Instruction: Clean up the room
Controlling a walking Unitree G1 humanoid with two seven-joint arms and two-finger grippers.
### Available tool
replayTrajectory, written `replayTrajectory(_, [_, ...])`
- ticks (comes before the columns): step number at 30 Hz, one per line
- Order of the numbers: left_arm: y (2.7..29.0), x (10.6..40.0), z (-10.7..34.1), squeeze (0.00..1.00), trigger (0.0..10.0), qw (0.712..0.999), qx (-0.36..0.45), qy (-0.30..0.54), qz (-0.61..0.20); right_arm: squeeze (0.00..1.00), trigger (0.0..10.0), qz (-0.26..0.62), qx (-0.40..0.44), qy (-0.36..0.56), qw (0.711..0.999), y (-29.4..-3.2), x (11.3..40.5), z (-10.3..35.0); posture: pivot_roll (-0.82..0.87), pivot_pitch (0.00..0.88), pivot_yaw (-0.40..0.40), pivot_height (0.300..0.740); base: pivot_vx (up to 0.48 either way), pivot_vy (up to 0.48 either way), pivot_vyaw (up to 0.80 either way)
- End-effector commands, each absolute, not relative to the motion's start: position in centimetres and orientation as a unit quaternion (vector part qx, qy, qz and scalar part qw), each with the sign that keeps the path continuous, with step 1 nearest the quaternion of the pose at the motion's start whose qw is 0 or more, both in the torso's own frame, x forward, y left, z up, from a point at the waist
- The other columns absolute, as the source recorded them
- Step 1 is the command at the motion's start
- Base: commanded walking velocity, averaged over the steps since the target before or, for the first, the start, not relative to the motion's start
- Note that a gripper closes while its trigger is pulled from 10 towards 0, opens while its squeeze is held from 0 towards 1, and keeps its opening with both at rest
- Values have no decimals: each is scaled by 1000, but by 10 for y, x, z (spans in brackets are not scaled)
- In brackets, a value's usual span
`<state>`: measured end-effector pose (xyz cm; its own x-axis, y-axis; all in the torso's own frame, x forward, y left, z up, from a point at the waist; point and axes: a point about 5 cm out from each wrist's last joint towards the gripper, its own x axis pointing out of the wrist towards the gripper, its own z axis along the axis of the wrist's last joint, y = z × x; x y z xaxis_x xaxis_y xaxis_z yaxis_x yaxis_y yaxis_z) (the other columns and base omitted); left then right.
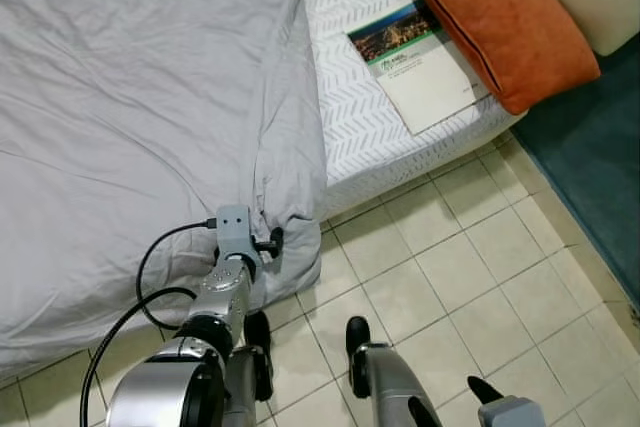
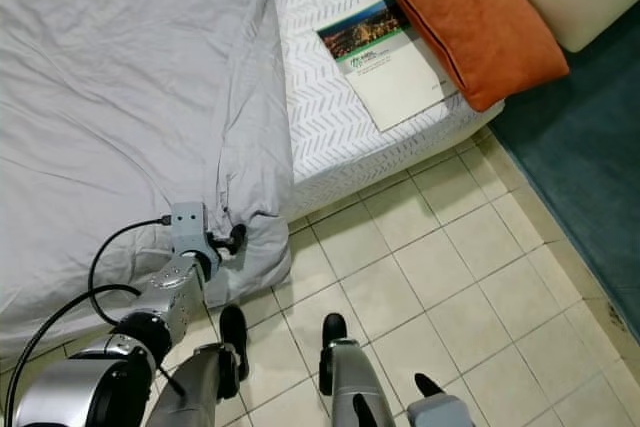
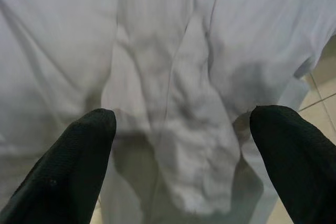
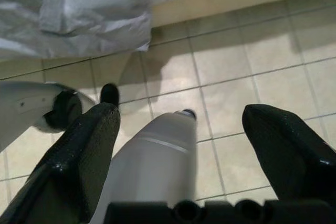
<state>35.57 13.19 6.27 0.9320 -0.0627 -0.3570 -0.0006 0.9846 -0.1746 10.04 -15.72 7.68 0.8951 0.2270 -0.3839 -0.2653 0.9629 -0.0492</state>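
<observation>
Beige tiled floor (image 1: 430,267) beside a low bed (image 1: 370,137), teal rug (image 1: 590,157) alongside

Bedroom in a home. Bed with white chevron-patterned mattress (image 1: 360,117), grey sheet (image 1: 140,97) spread over it and hanging off the edge to the floor. Orange pillow (image 1: 495,17) and a book (image 1: 415,62) lie on the mattress. Beige tiled floor (image 1: 450,267), teal rug (image 1: 590,157) beside the bed.

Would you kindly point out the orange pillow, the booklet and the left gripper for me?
orange pillow (image 1: 495,17), left eye view, middle of its top face.
booklet (image 1: 420,67), left eye view, centre of its cover.
left gripper (image 3: 181,156), left wrist view, midway between its open fingertips.
</observation>
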Motion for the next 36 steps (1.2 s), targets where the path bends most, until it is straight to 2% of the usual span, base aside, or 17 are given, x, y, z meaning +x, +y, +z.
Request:
replayTrajectory(1, [129,341,40,0,10000,967,-109,230,-14,0,10000,118,-52,219,967,-158,89,74,-403,645,-59,740,0,0,0])
replayTrajectory(8, [128,334,31,0,10000,966,-62,250,-20,0,10000,115,-54,232,964,-159,82,76,-417,651,-67,740,0,0,0])
replayTrajectory(14, [130,333,30,0,10000,966,-53,251,-30,0,10000,111,-56,241,962,-163,76,76,-422,653,-73,740,0,0,0])
replayTrajectory(16, [133,333,30,0,0,966,-58,252,-21,0,10000,110,-58,246,961,-164,73,76,-424,657,-75,740,0,0,0])
replayTrajectory(36, [136,333,31,0,0,970,-28,240,-14,0,10000,113,-55,241,962,-159,82,74,-396,638,-55,740,0,0,0])
